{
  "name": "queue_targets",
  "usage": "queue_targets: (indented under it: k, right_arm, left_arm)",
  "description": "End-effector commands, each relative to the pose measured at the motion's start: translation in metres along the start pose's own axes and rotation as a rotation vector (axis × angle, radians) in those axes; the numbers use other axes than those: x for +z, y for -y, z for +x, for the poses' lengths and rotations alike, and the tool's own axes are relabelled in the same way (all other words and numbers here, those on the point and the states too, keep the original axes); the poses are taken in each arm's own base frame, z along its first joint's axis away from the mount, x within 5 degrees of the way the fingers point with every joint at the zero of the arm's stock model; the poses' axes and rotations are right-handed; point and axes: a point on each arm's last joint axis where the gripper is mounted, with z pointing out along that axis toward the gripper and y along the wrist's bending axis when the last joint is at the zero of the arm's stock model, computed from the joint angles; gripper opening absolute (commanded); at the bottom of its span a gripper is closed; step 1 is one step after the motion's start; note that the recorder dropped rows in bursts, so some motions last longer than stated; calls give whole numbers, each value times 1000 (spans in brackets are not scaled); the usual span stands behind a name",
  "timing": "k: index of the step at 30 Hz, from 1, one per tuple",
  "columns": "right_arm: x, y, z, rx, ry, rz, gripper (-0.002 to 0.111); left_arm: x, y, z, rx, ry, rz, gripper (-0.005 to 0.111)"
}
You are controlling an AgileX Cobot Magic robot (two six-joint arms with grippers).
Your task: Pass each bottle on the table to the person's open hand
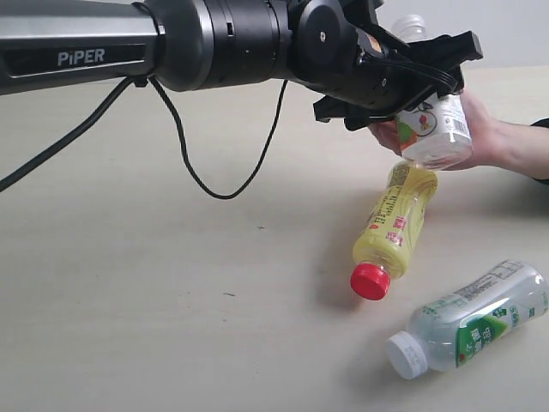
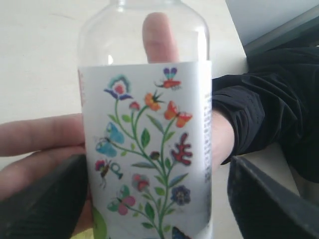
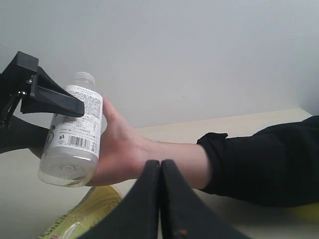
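The pale beige table (image 1: 129,326) ran to a plain grey wall (image 3: 199,50). Three bottles were in view, with one hand (image 1: 493,129) and two grippers.

1. Short bottle (image 1: 437,129): clear, tilted, off the table and lying against the palm. Its white label carried flowers and butterflies, with a barcode on the far side.
2. Yellow bottle (image 1: 396,219): red cap, lying on the table just below the hand. The label print was too small to read.
3. Green-label bottle (image 1: 476,318): white cap, lying near the yellow bottle, with the characters illegible.

The arm (image 1: 171,43) read "PiPER".

The left gripper (image 2: 157,169) straddled the short bottle. One finger (image 2: 45,199) met it and a gap showed at the other, so the jaws appeared slightly wider than the bottle. The right gripper (image 3: 160,164) had its fingers pressed together, holding nothing.
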Motion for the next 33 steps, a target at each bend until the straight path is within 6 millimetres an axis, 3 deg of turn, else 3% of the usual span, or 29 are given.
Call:
queue_targets:
  k: [1,13,19,26,31,33]
  right_arm:
    - [0,0,1,-7,6,-2,0]
    - [0,0,1,-6,6,-2,0]
    - [0,0,1,-9,6,-2,0]
    - [0,0,1,-9,6,-2,0]
    - [0,0,1,-9,6,-2,0]
    - [0,0,1,-7,6,-2,0]
  left_arm:
    - [-3,4,-5,4,25,18,75]
    - [-35,10,-27,49,42,5,73]
    - [-61,13,-43,55,47,-8,47]
    - [-96,-2,-68,68,39,-89,40]
    - [-117,-8,-74,144,-9,-157,4]
    - [-121,-11,-73,176,-33,-196,0]
